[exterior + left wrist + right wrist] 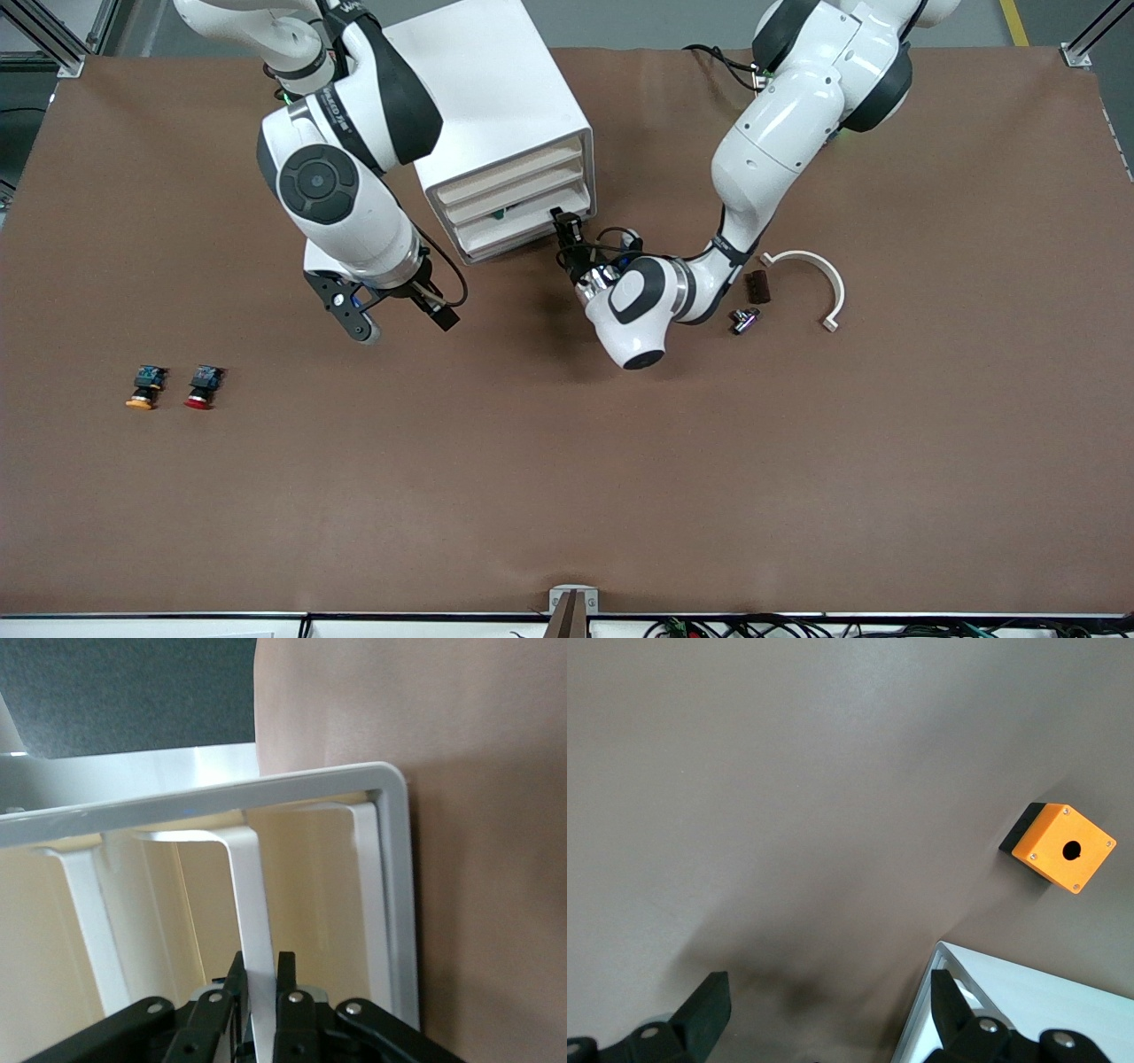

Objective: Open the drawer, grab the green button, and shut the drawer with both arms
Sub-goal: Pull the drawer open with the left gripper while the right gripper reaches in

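The step in hand looks like the opening of the drawer. The left gripper is at the front of the white cabinet, at its lower drawers, and in the left wrist view its jaws are pinched narrow on a thin white handle strip of a drawer front. The drawer fronts sit nearly flush with the cabinet, so the pull seems barely begun, if at all.

The next move, by judgement, calls for a straight pull away from the cabinet front, along the drawer's line of travel, with the pinch kept firm so that the thin strip does not slip out of the jaws.

The right gripper hangs over the bare tabletop beside the cabinet, toward the right arm's end, jaws spread wide and holding nothing; that arm waits. Its wrist view shows an orange box on the tabletop, near the cabinet's corner.

The button seems to show only as a small green speck between the drawer fronts, just beside the left jaws and inside the cabinet; it cannot be told for sure. An orange-capped button and a red-capped button lie well apart from both jaws.
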Tool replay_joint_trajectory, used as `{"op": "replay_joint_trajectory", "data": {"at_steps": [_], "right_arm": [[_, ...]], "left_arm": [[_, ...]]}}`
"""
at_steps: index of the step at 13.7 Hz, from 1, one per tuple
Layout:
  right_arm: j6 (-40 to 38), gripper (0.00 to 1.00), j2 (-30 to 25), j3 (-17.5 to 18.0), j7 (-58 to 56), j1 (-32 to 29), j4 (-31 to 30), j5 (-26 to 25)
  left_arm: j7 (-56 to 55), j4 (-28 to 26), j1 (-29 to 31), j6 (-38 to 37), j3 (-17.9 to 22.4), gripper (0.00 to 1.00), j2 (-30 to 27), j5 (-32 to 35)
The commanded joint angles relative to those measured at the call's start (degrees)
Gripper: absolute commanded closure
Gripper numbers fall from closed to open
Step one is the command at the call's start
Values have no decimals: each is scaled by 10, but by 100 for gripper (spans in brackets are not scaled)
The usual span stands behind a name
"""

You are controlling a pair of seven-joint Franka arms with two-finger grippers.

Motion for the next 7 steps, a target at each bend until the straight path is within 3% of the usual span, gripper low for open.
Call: {"op": "replay_joint_trajectory", "data": {"at_steps": [1, 7], "right_arm": [[-1, 0, 12, -1, 22, 15, 4, -16], [34, 0, 44, -1, 27, 47, 4, -16]], "left_arm": [[19, -1, 16, 36, 7, 94, -6, -11], [17, 15, 53, 56, 43, 93, -7, -38]]}}
